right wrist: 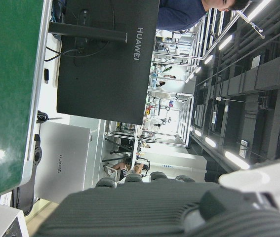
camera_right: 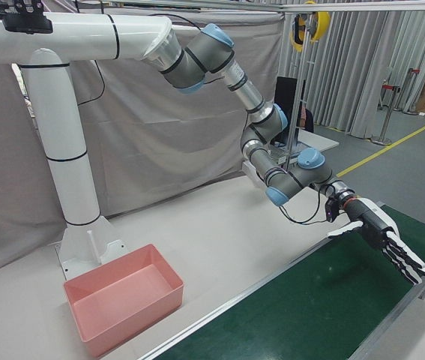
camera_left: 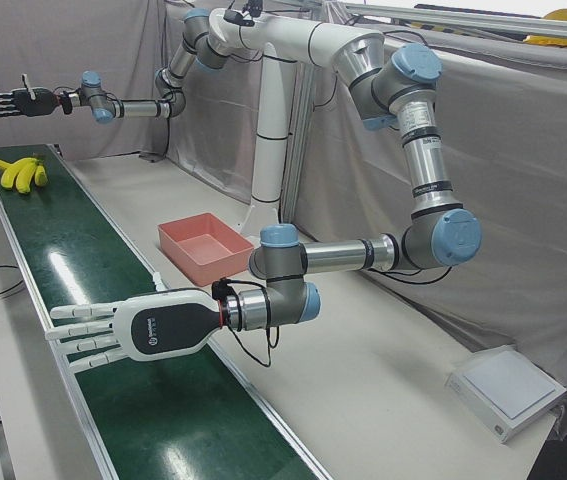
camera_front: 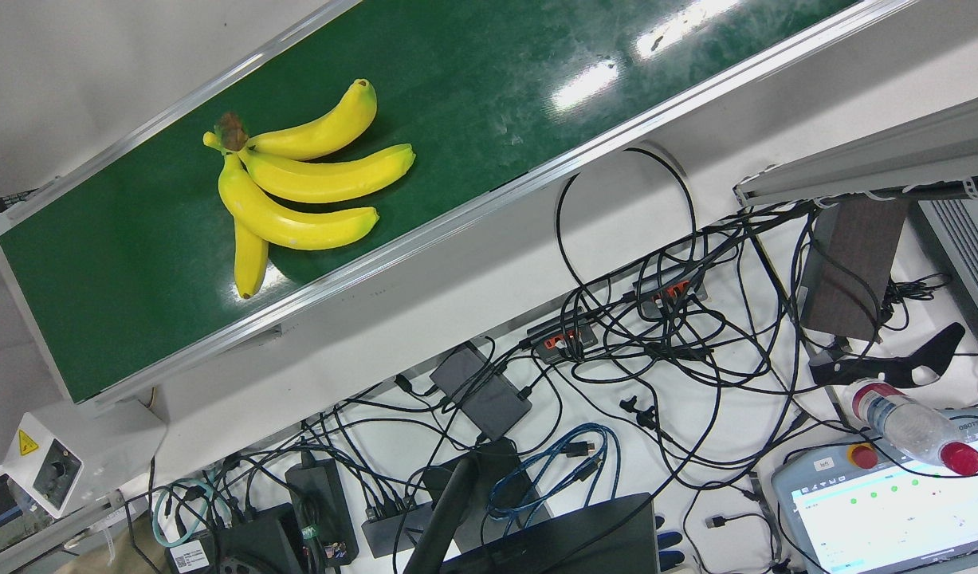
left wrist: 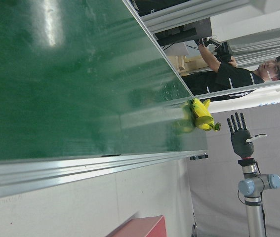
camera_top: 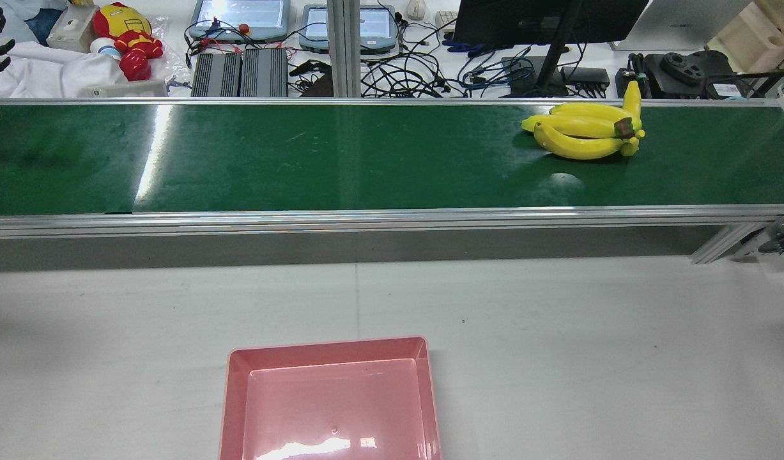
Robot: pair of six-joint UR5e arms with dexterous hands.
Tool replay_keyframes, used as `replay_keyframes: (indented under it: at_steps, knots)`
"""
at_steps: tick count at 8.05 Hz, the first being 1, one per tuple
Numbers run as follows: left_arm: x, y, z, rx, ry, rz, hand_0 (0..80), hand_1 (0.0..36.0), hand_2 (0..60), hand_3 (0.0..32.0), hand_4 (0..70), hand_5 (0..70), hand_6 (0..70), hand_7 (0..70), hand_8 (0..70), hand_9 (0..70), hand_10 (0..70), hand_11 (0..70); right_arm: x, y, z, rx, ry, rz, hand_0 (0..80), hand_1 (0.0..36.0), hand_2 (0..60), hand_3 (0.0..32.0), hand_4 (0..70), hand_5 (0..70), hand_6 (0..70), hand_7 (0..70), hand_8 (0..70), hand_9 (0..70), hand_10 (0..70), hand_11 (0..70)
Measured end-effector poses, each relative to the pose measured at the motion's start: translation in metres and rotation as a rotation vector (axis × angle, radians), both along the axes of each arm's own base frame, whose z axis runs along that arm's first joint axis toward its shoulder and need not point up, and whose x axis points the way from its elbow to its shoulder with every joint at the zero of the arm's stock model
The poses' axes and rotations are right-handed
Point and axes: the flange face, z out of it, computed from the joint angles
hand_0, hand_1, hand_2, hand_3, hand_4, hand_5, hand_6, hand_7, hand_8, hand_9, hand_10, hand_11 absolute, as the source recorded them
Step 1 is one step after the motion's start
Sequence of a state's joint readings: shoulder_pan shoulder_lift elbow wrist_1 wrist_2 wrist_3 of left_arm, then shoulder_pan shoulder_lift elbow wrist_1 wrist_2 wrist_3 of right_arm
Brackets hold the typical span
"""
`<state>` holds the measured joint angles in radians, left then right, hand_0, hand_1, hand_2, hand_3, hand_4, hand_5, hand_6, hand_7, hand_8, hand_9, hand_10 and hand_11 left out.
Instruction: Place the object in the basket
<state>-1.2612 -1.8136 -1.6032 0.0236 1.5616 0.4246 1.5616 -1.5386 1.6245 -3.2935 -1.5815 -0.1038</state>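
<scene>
A bunch of yellow bananas (camera_front: 297,179) lies on the green conveyor belt (camera_top: 366,160), toward the robot's right end (camera_top: 583,131). It also shows in the left-front view (camera_left: 21,172) and the left hand view (left wrist: 199,114). The empty pink basket (camera_top: 331,348) stands on the grey table in front of the belt (camera_left: 178,240) (camera_right: 133,315). My left hand (camera_left: 133,328) is open and flat, held over the belt's left end, far from the bananas. My right hand (camera_left: 8,102) is open and empty, held high near the bananas (camera_right: 381,236). The right-front view does not show the bananas.
Beyond the belt is the operators' desk with tangled cables (camera_front: 656,343), a monitor (camera_top: 545,19) and teach pendants (camera_top: 238,16). The white pedestal (camera_right: 70,165) stands behind the basket. A white box (camera_left: 508,390) sits on the table's near corner. A person (left wrist: 233,74) stands past the belt.
</scene>
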Motion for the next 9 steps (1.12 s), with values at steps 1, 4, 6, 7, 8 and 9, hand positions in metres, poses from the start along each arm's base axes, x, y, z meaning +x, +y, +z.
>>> replay_keyframes:
  at_steps: [1, 4, 6, 7, 8, 9]
  knots:
    - [-0.0003, 0.0, -0.0003, 0.001, 0.001, 0.0, 59.4, 14.5, 0.0, 9.0, 3.7, 3.1, 0.0, 1.2, 4.7, 6.4, 1.4, 4.3, 0.0, 0.0, 0.0, 0.0, 0.0, 0.0, 0.0, 0.0, 0.0, 0.0, 0.0, 0.0, 0.0, 0.0, 0.0, 0.0, 0.0, 0.0]
    - [-0.0013, 0.0001, -0.0003, 0.0, 0.001, -0.002, 59.9, 14.9, 0.0, 8.6, 3.9, 3.5, 0.0, 1.6, 4.9, 6.8, 1.4, 4.3, 0.0, 0.0, 0.0, 0.0, 0.0, 0.0, 0.0, 0.0, 0.0, 0.0, 0.0, 0.0, 0.0, 0.0, 0.0, 0.0, 0.0, 0.0]
    - [-0.0013, 0.0, -0.0011, 0.001, 0.002, -0.002, 59.9, 15.1, 0.0, 7.8, 4.3, 4.2, 0.0, 1.5, 4.8, 6.6, 1.2, 4.2, 0.0, 0.0, 0.0, 0.0, -0.001, 0.0, 0.0, 0.0, 0.0, 0.0, 0.0, 0.0, 0.0, 0.0, 0.0, 0.0, 0.0, 0.0]
    - [-0.0014, -0.0001, -0.0018, 0.002, 0.003, -0.001, 60.2, 15.1, 0.0, 8.2, 4.3, 4.3, 0.0, 1.5, 4.8, 6.7, 1.2, 4.2, 0.0, 0.0, 0.0, 0.0, -0.001, 0.0, 0.0, 0.0, 0.0, 0.0, 0.0, 0.0, 0.0, 0.0, 0.0, 0.0, 0.0, 0.0]
    - [-0.0015, -0.0002, -0.0023, 0.003, 0.004, -0.001, 60.6, 15.1, 0.0, 8.8, 4.2, 4.0, 0.0, 1.5, 4.7, 6.6, 1.2, 4.1, 0.0, 0.0, 0.0, 0.0, -0.001, 0.0, 0.0, 0.0, 0.0, 0.0, 0.0, 0.0, 0.0, 0.0, 0.0, 0.0, 0.0, 0.0]
    - [-0.0013, -0.0002, -0.0024, 0.002, 0.005, -0.001, 60.7, 15.3, 0.0, 9.0, 4.2, 3.7, 0.0, 1.6, 4.7, 6.8, 1.2, 4.2, 0.0, 0.0, 0.0, 0.0, -0.001, 0.0, 0.0, 0.0, 0.0, 0.0, 0.0, 0.0, 0.0, 0.0, 0.0, 0.0, 0.0, 0.0]
